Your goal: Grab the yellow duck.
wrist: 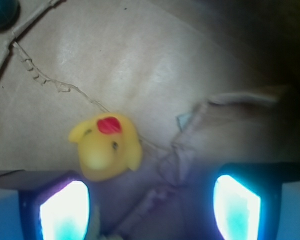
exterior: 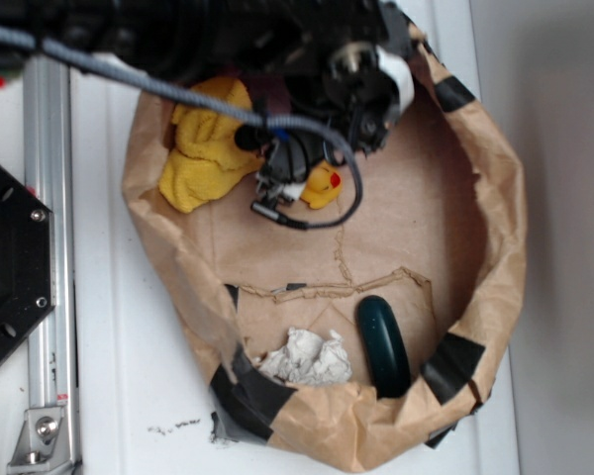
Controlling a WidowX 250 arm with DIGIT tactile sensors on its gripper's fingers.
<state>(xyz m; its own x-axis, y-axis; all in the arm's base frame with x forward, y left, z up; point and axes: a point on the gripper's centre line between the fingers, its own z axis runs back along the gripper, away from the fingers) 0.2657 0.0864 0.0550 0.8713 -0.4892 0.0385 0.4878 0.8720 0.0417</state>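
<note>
Two views show a shallow brown paper basin (exterior: pixel 495 188), its rim patched with black tape, resting on a white surface. In the exterior view the yellow duck (exterior: pixel 323 186) sits on the paper floor in the upper middle of the frame, just right of centre of the dark arm's lower end, with a crumpled yellow cloth (exterior: pixel 206 148) close by to its left near the basin's upper-left wall. The gripper (exterior: pixel 289 178) hangs over that spot, its black body and a looping cable covering part of the duck's left side. From the wrist view, the duck (wrist: pixel 106 147) lies in the lower-left part of the frame, red-orange beak turned toward the top, its body just above and touching the edge of the left finger (wrist: pixel 65 207); the right finger (wrist: pixel 237 205) stands well apart at lower right. The jaws are spread wide and nothing is between them; the duck rests mostly outside the gap, toward the left finger. At the bottom of the exterior frame, a dark green oblong object (exterior: pixel 384 344) and a wad of white paper (exterior: pixel 307 358) lie near the basin's lower wall.
</note>
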